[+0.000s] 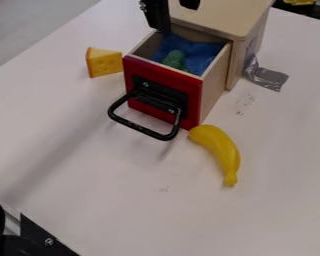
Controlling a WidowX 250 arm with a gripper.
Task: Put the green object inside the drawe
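At the top edge of the camera view hangs the black gripper (159, 19), its lower end over the back left part of the open drawer (214, 82). That drawer has a red front and a black handle, and it is pulled out of a wooden box. Inside, the green object (175, 59) lies on blue cloth (201, 56) near the front panel, apart from the gripper. Part of the green object is hidden by the drawer's front.
A yellow cheese wedge (104, 62) stands left of the drawer. The yellow banana (221, 151) lies in front of the drawer's right corner. Silver tape (267, 77) is at the wooden box's (219, 15) right side. Black hardware (46, 240) occupies the lower left corner.
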